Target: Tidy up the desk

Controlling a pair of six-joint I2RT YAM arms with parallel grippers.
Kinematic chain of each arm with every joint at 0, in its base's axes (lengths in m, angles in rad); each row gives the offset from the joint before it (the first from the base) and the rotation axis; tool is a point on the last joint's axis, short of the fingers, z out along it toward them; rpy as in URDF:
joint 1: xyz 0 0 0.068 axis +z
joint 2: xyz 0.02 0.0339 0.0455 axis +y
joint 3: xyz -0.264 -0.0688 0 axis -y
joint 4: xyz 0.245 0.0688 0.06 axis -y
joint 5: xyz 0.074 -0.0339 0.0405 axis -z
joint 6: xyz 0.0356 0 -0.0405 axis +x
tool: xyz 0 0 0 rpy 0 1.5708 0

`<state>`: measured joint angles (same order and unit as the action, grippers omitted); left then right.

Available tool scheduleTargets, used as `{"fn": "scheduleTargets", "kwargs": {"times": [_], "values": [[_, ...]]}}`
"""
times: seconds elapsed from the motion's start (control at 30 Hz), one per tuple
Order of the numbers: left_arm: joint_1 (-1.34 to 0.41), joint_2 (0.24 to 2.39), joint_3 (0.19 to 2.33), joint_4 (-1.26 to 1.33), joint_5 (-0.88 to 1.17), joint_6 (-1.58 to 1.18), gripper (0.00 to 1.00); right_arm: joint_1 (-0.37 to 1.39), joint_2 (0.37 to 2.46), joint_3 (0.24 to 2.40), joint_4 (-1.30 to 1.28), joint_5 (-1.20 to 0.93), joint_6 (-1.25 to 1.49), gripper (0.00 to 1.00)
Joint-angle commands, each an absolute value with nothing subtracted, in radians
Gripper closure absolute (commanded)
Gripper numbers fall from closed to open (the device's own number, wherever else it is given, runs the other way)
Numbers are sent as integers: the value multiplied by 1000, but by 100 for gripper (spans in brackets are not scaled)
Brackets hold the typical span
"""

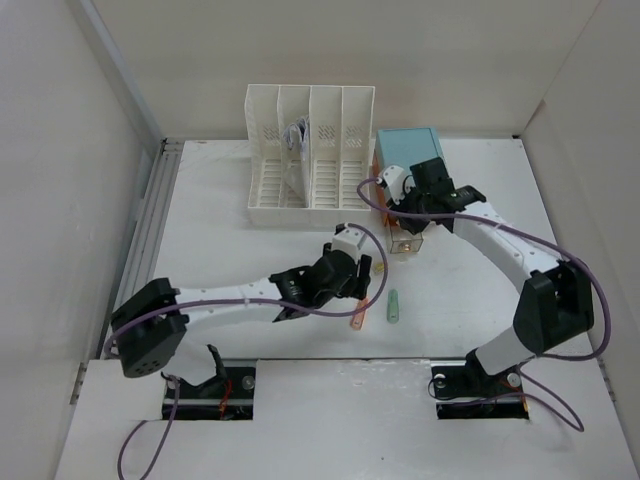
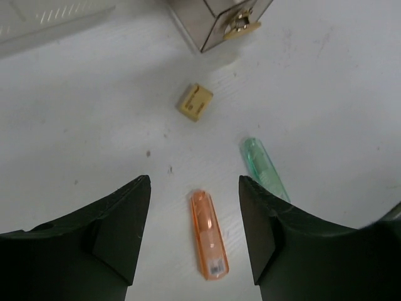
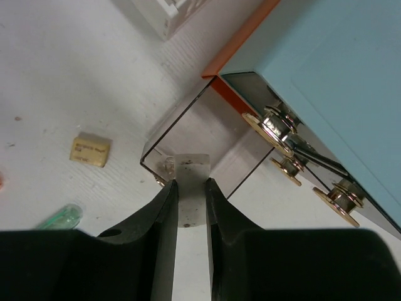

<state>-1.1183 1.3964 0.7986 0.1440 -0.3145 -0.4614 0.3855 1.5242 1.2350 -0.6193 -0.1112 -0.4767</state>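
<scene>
Sprawling flat white matte desk (image 1: 220, 250)

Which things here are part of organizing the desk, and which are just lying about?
Part of the job: orange translucent plastic tube, green translucent plastic tube, small tan eraser block, clear plastic drawer, small whitish block held by the right tool, teal-topped drawer box, white slotted file rack, white desk.
Just there: ridged metal rail, purple arm cables.
</scene>
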Motion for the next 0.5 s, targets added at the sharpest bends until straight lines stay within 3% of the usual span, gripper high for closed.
{"fn": "scheduleTargets", "kwargs": {"times": [0.0, 0.07, 0.2, 0.23, 0.33, 0.47], "values": [[-1089, 1475, 877, 340, -273, -413, 44, 380, 1555, 1269, -557, -38, -453, 91], [-1080, 1541, 908, 388, -256, -388, 43, 380, 1580, 1295, -557, -29, -453, 91], [-1051, 1649, 972, 406, -213, -348, 41, 380, 1626, 1304, -557, -6, -443, 82], [-1051, 1667, 983, 407, -200, -336, 41, 380, 1626, 1304, -557, -6, -434, 71], [-1042, 1726, 1011, 416, -199, -307, 41, 380, 1626, 1304, -557, -6, -434, 53], [-1032, 1775, 1023, 425, -187, -275, 41, 380, 1603, 1304, -557, -15, -425, 43]]}}
